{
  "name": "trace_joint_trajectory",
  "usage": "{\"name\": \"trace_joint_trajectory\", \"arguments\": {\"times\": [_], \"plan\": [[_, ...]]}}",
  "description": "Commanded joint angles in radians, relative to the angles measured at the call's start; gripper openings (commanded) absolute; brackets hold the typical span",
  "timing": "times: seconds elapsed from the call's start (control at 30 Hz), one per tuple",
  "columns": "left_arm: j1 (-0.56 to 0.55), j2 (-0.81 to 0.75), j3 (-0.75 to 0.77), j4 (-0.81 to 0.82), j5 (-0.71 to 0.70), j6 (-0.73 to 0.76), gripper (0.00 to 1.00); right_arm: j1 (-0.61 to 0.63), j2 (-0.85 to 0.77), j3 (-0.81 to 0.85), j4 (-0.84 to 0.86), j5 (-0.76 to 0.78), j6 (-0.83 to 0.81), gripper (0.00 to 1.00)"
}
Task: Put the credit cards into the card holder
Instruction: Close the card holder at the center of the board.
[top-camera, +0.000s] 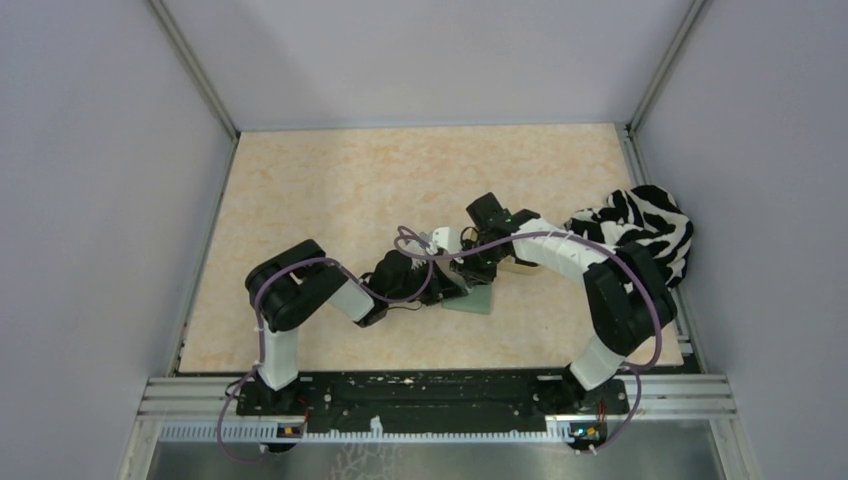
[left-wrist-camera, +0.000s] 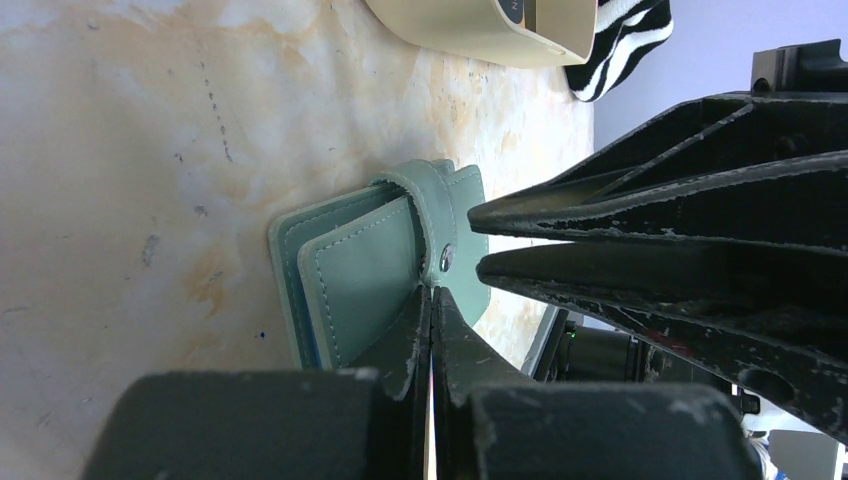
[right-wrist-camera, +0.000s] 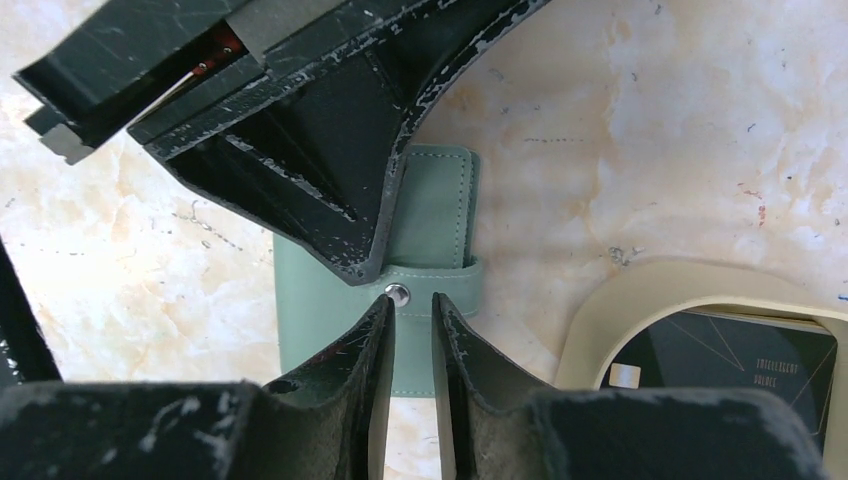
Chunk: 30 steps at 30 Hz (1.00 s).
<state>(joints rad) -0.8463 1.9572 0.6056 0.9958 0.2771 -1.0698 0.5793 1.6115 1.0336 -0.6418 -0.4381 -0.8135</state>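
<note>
The card holder (left-wrist-camera: 360, 270), a pale grey-green wallet, lies shut on the table with its snap strap (left-wrist-camera: 440, 215) across it; it also peeks out between the arms in the top view (top-camera: 478, 300). My left gripper (left-wrist-camera: 432, 292) is shut, its tips pressed on the card holder (right-wrist-camera: 320, 320) just by the snap. My right gripper (right-wrist-camera: 412, 300) stands slightly open with its tips at the strap (right-wrist-camera: 455, 275) and nothing seen between them. One black credit card (right-wrist-camera: 740, 360) lies in the tan tray (right-wrist-camera: 600, 320). Both grippers meet over the wallet, left (top-camera: 452, 285) and right (top-camera: 470, 268).
The tan tray (left-wrist-camera: 470, 30) sits just right of the wallet, mostly under my right arm in the top view. A black-and-white zebra cloth (top-camera: 640, 235) lies by the right wall. Grey walls close in the marbled table (top-camera: 350, 190) on three sides.
</note>
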Motion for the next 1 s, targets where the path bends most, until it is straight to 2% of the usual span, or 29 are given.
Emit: {"name": "trace_joint_trajectory", "arguments": {"times": [0.0,0.7,0.97], "plan": [[0.0,0.039,-0.003,-0.08,-0.021,0.019,0.0,0.02,0.027,-0.001,0.022,0.03,-0.024,0.2],[0.0,0.019,-0.023,-0.037,-0.024,0.008,0.0,0.031,0.073,0.012,-0.02,-0.007,-0.032,0.18],[-0.001,-0.038,-0.053,-0.015,-0.026,0.004,0.0,0.027,0.057,0.012,-0.01,-0.008,-0.021,0.19]]}}
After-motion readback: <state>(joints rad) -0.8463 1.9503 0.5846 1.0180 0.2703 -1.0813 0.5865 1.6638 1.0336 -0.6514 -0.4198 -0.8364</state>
